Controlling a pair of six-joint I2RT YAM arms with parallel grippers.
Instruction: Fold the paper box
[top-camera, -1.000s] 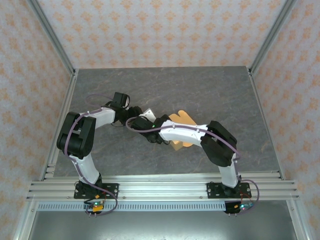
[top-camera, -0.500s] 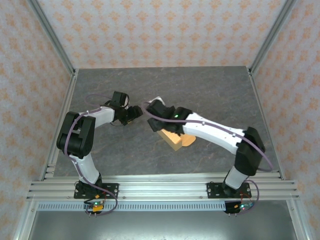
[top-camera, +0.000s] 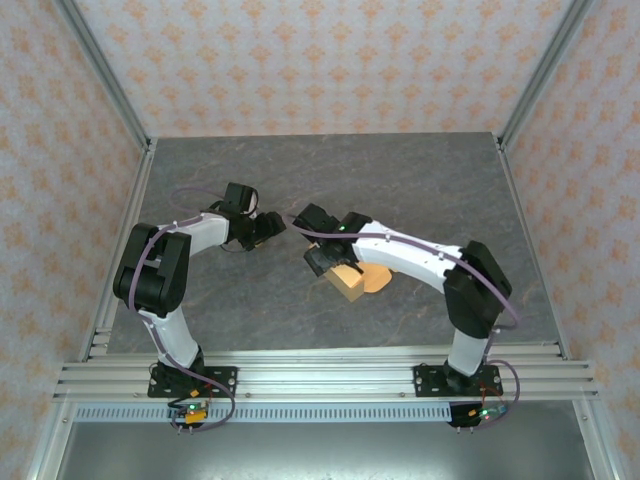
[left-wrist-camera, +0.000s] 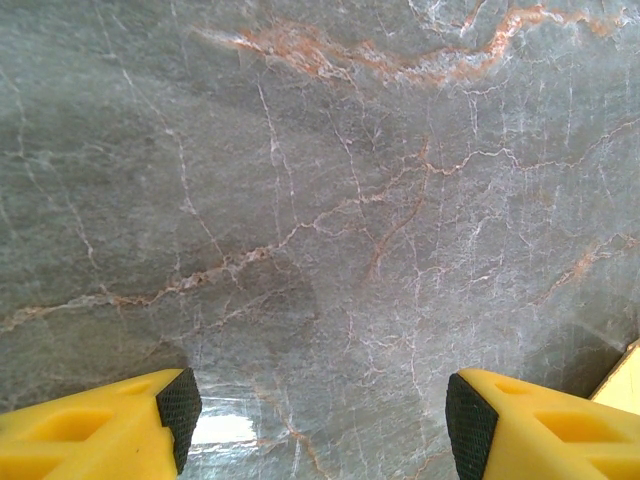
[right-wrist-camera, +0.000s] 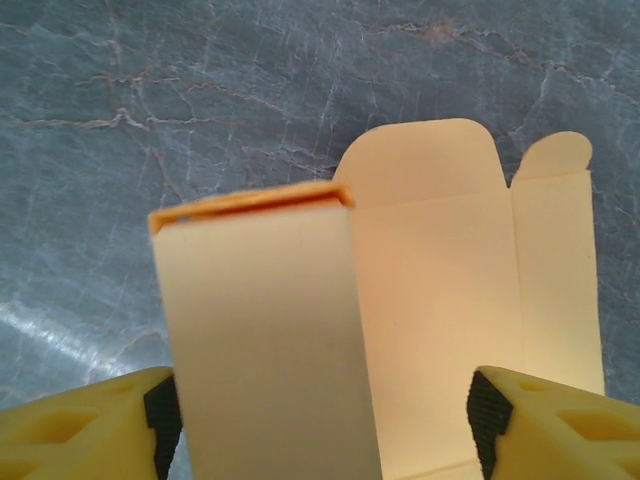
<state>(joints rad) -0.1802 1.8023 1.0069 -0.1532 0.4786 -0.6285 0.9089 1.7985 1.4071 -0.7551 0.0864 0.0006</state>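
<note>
The paper box (top-camera: 358, 280) is light orange-tan card, lying near the middle of the table. In the right wrist view one panel of the box (right-wrist-camera: 265, 340) stands up with a folded top edge, while the rest lies flat with rounded flaps at the far end. My right gripper (top-camera: 325, 258) (right-wrist-camera: 323, 425) is open wide and straddles the box, its left pad close against the raised panel. Open over bare marble, my left gripper (top-camera: 272, 228) (left-wrist-camera: 322, 420) sits just left of the right one. A tan corner of the box (left-wrist-camera: 625, 378) shows at that view's right edge.
The grey marble table (top-camera: 420, 190) is ringed by aluminium rails and patterned walls. The two wrists sit close together at the table's centre left. Open room lies at the back and on the right.
The right arm reached out and back, its gripper now over the box's left end. One box panel still stands up. The left arm has barely moved.
</note>
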